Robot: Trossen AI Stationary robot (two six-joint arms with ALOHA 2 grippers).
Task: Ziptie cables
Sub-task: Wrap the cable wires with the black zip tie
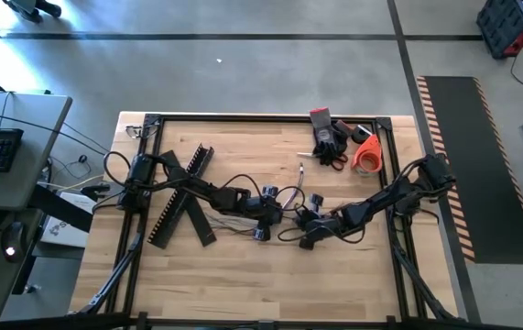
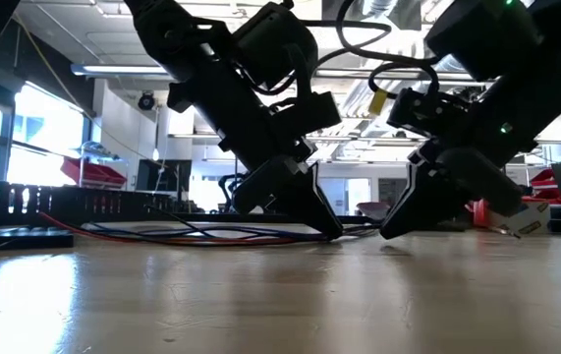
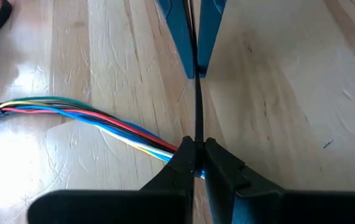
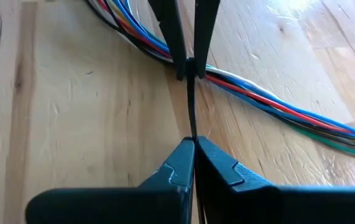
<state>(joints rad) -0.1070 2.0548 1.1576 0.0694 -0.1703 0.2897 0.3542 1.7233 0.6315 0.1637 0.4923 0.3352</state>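
Cables (image 3: 96, 118) lie flat on the wooden table (image 1: 243, 275) near its middle, a loose bundle of thin coloured wires: red, blue, green, yellow, white and dark. In the low view the cables run level along the tabletop, their long axis roughly across the table from the left arm's side toward the centre. One end of the bundle carries a small white tag; its writing cannot be read.

Left gripper (image 3: 196, 163) has its fingers pressed together over the bundle, pinching a thin dark strap (image 3: 197, 106) at the point where the wires pass beneath the fingertips. Right gripper (image 4: 193, 149) faces it from the opposite side, fingers likewise closed, nipping the other part of the same dark strap, which runs taut between the two grippers.

Both arms reach inward from the table's sides and slope steeply down, so that the fingertips meet the tabletop close together at the centre. A slotted black bar (image 1: 180, 195) lies beside the left arm. An orange tape roll (image 1: 367, 154) and red-handled tools (image 1: 327, 136) rest near the far edge.
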